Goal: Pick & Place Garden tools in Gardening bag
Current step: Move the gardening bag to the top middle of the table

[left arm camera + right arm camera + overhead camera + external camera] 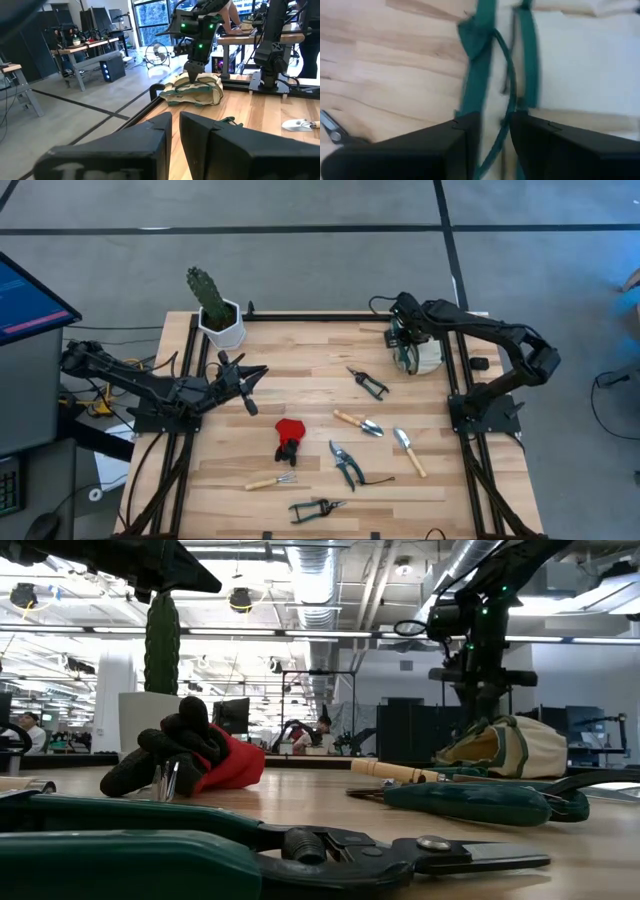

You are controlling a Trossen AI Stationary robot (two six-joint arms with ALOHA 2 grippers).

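With my right gripper (404,340) part open at the green trim of the bag (420,356) at the upper right of the high view, I judged a slow straight lift would open it best, my left gripper (262,372) closed, empty, mid-left.

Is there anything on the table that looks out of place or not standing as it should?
Yes. The gardening bag at the table's far right corner lies slumped and crumpled instead of standing open, with the right end effector down on it. The garden tools all lie scattered outside it.
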